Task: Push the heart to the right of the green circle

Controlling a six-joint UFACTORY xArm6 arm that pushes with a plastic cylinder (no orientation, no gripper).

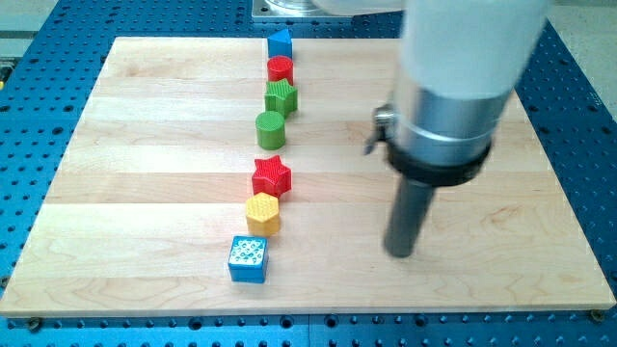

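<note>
Nearest the view's bottom, a blue cube (248,258) is logged, closing a column: yellow hexagon (262,212), red star (272,175), green circle (271,127), green star (281,96), red circle (280,67), blue block (280,41). My tip (400,253) is set down well to the view's right of the column, level with the cube. No jaws are fitted; only a rod is carried.

No heart is seen; it may be hidden behind the arm, so its pointing and long axis cannot be told.

Risk: if a push is started blind, the column could be scattered.
</note>
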